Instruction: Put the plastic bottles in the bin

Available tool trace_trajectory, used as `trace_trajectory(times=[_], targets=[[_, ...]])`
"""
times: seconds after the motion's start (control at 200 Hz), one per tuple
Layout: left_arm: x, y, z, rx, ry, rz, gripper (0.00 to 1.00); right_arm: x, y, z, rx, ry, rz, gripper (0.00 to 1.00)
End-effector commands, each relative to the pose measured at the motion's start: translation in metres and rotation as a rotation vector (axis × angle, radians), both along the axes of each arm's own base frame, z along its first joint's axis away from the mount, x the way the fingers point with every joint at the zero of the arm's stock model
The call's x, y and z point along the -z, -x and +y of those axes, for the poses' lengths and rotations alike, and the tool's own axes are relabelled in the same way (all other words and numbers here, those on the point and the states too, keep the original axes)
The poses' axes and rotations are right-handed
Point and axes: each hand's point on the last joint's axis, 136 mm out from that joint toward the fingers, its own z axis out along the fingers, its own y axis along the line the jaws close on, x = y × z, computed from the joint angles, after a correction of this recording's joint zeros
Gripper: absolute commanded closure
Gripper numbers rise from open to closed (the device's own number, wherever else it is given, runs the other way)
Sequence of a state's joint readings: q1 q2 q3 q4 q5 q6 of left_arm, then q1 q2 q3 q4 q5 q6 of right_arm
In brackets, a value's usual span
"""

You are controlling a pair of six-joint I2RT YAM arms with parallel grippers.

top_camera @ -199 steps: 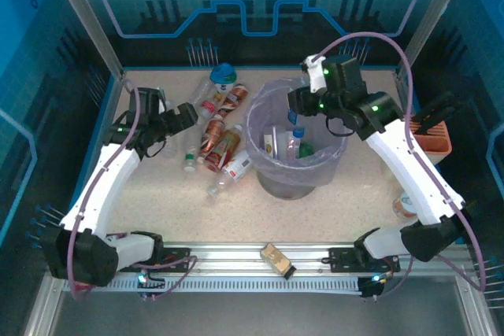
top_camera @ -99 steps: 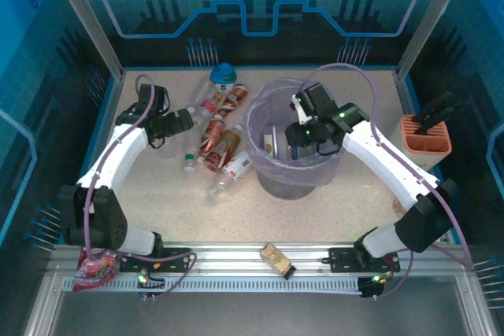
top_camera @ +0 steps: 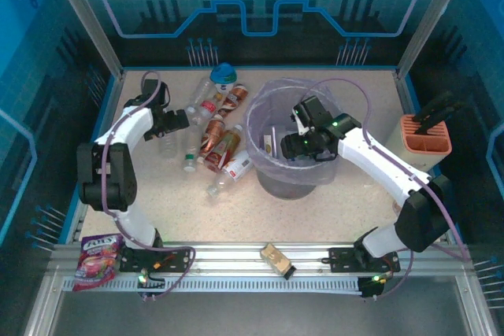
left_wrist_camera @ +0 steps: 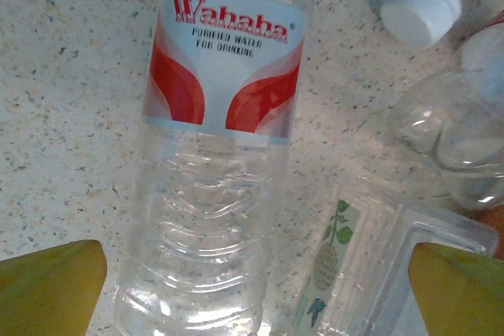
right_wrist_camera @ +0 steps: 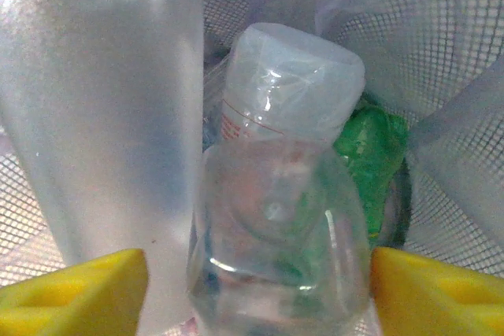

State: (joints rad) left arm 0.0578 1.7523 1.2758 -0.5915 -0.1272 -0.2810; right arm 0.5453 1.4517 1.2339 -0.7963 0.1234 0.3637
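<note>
The right gripper (right_wrist_camera: 256, 289) was held down inside the bin (top_camera: 279, 186), its yellow fingers parted wide, with a clear bottle (right_wrist_camera: 276, 218) standing base-up between them. A gap was visible on one side of that bottle, so it was judged to be released rather than pinched. A green bottle (right_wrist_camera: 374, 155) was seen lower in the bin behind it. The remaining plastic bottles (top_camera: 216, 135) were scattered on the table (top_camera: 197, 210) to the left of the bin, several brown-copper ones nearest its wall and clear ones farther out. The left gripper (left_wrist_camera: 256, 277) was poised over the outermost of these, fully open and with nothing grasped. Directly below it lay a clear bottle with a red-and-white label (left_wrist_camera: 224, 116), on its side. Its long axis ran straight away from the wrist, so the fingers were set to close across its width. A square clear bottle with a leaf label (left_wrist_camera: 354, 273) lay just beside it, also inside the span of the fingers. It was judged that a shift farther from the bin would be needed to catch one bottle alone. The left arm was clearly the nearer one to this group.
</note>
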Motion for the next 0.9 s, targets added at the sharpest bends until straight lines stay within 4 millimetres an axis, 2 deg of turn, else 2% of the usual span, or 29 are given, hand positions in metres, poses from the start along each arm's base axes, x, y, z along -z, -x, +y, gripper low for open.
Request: trace_trajectory(times=[0.0,0.355,0.51,0.575,0.68,0.78,0.896], targets=[[-0.002,-0.003,0.009,-0.017,-0.011,0.004,0.01,-0.031,0.005,0.002,-0.015,-0.037,-0.053,0.19],[0.020,0.014,0.008,-0.036,-0.002,0.054,0.01,-0.122,0.020,0.006,-0.087,-0.189,-0.202,0.15],[0.021,0.003,0.009,-0.011,-0.008,0.034,0.01,-0.160,0.031,0.009,-0.146,-0.325,-0.276,0.15],[0.016,-0.008,0.011,-0.003,-0.013,0.019,0.01,-0.165,0.033,0.006,-0.143,-0.335,-0.289,0.15],[0.011,-0.029,0.018,0.005,-0.034,0.019,0.01,-0.160,0.033,0.000,-0.126,-0.324,-0.286,0.15],[0.020,-0.043,0.030,0.000,-0.063,0.063,0.03,-0.154,0.033,-0.005,-0.107,-0.312,-0.278,0.15],[0.026,-0.054,0.035,-0.002,-0.076,0.079,0.09,-0.156,0.034,-0.010,-0.095,-0.298,-0.285,0.15]])
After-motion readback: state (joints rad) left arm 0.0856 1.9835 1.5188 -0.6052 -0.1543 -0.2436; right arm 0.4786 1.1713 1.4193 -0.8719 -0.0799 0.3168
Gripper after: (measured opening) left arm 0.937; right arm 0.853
